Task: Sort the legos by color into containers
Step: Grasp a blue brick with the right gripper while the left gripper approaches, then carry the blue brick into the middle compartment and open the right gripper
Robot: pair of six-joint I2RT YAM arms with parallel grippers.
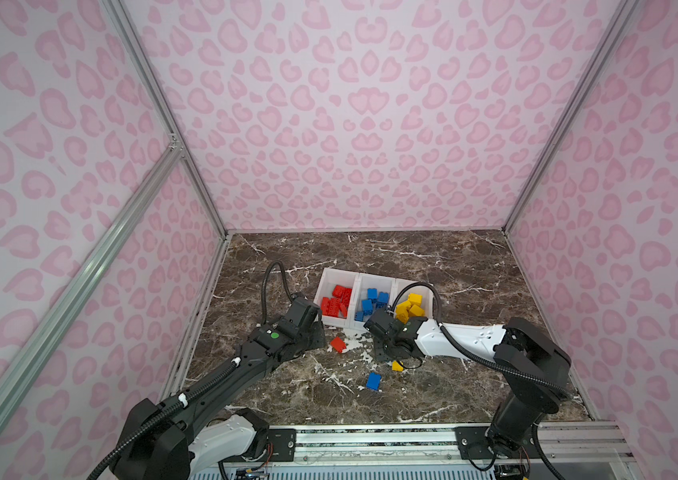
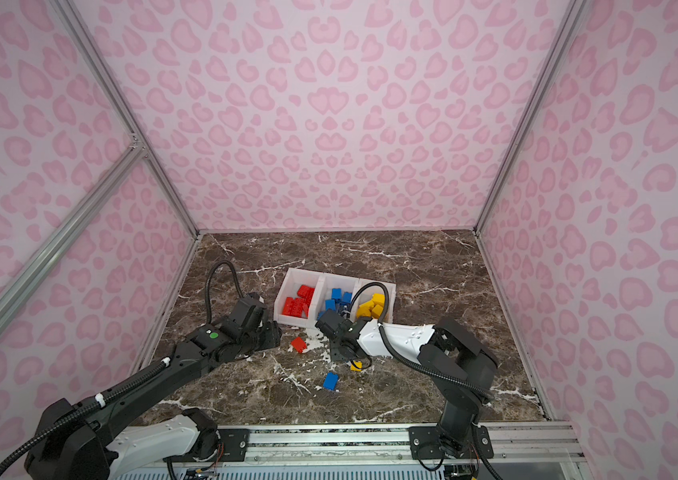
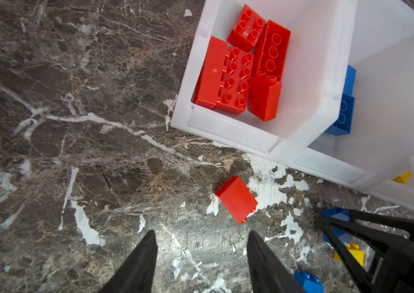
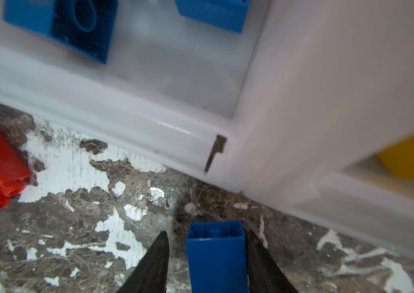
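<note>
Three joined white containers stand mid-table: the left one (image 1: pixel 327 274) holds red legos (image 3: pixel 239 68), the middle one (image 1: pixel 374 277) blue legos (image 1: pixel 372 300), the right one (image 1: pixel 406 283) yellow legos (image 1: pixel 411 306). A loose red lego (image 1: pixel 338 344) (image 3: pixel 237 199) lies in front of the containers, just beyond my open, empty left gripper (image 3: pixel 201 233). My right gripper (image 4: pixel 206 233) is low at the middle container's front wall. A blue lego (image 4: pixel 217 258) stands between its fingers, against one finger with a gap to the other. A yellow lego (image 1: pixel 397 366) and another blue lego (image 1: pixel 373 381) lie nearer the front.
The brown marble tabletop (image 1: pixel 453 374) has white worn patches. Pink patterned walls close it in on three sides, and an aluminium rail (image 1: pixel 370 432) runs along the front. The right arm's cable (image 1: pixel 416 286) loops over the yellow container.
</note>
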